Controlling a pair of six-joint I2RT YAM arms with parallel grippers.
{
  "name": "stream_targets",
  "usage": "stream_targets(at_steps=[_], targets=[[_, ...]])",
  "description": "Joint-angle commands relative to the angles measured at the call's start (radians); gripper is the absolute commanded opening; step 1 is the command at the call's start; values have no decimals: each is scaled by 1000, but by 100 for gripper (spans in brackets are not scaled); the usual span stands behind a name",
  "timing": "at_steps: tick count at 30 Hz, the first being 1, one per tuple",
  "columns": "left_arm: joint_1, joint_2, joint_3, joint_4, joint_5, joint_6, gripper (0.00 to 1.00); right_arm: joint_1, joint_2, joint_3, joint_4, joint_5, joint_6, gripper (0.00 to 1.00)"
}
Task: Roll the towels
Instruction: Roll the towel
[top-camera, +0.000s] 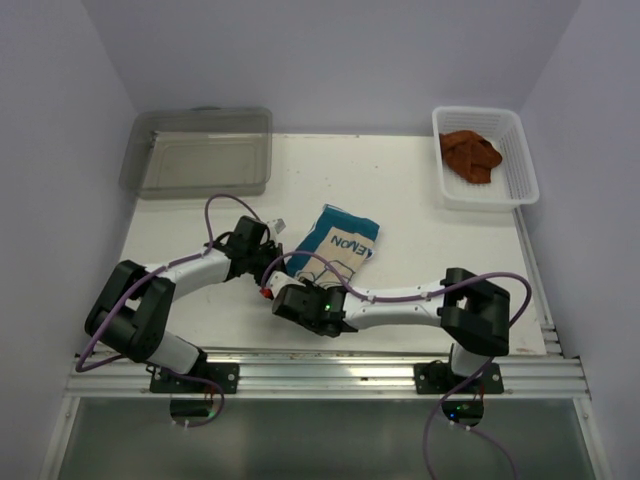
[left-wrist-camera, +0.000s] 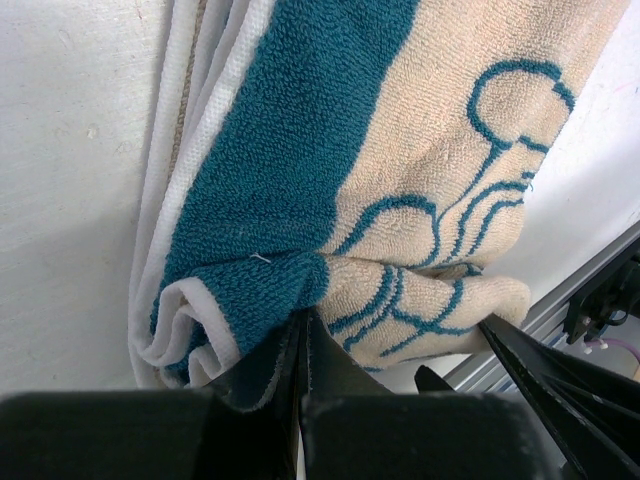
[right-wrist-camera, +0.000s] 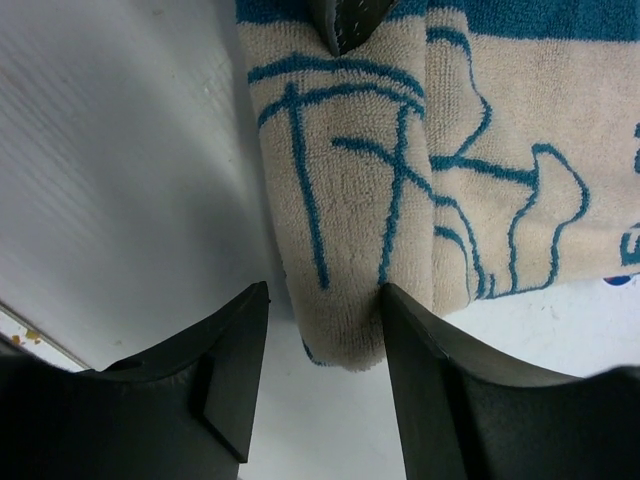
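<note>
You're clamping left gripper (left-wrist-camera: 303, 318) on rolled near end of cream towel (top-camera: 338, 243), mid-table; your right gripper (right-wrist-camera: 325, 300) standing jaws apart, astride roll's tip; rust-brown towel (top-camera: 470, 156) lying in white basket (top-camera: 517, 172), far right.

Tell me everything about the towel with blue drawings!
The towel is fluffy cream cloth with a blue band, white edging and blue drawings. It lies on the white table, its near end curled into a small roll. The left gripper pinches the roll's blue corner; the right gripper is open at its cream end.
</note>
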Motion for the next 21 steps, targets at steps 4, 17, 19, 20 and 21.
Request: stream_targets(at_steps=[4,17,19,20,21], targets=[[-5,7,-1,-42,-37,24,0,3,26,-33,89,83,-12,53],[-4,-8,-2,-58,-34,26,0,3,114,-122,221,119,29,21],[-4,-20,4,-64,-32,26,0,1,101,-130,226,123,31,7],[-4,-25,4,-68,-32,26,0,3,92,-132,229,120,29,3],[-4,-39,14,-82,-31,26,0,-2,71,-132,229,116,26,0]])
